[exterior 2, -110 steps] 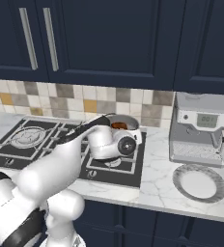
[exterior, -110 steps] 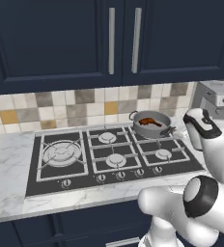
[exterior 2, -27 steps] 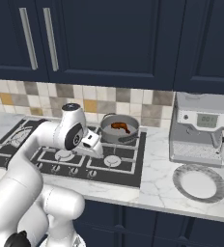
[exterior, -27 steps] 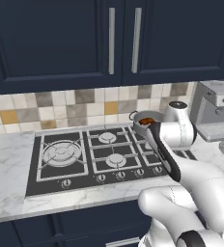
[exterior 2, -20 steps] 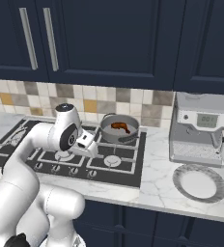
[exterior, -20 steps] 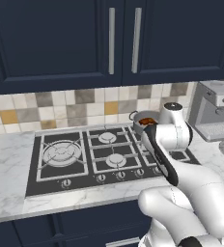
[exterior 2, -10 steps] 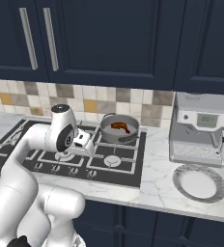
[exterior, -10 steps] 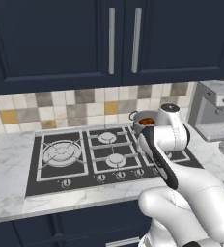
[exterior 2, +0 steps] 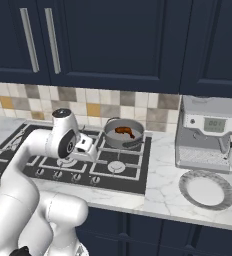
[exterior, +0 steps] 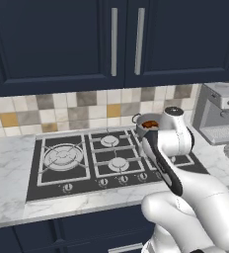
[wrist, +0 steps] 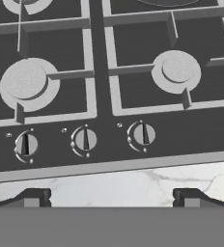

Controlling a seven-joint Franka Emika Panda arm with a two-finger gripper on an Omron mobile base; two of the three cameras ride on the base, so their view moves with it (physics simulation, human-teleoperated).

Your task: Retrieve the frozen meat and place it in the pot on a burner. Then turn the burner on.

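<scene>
Tool [wrist: 112, 197] spread, empty, low over round silver knobs [wrist: 85, 140] to choose one; reddish-brown meat lump [exterior 2: 124, 132] lies in grey steel pot [exterior 2: 113, 138].

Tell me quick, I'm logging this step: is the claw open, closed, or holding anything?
Claw: open and empty, fingertips wide apart above the front edge of the stove, facing its knobs.
</scene>
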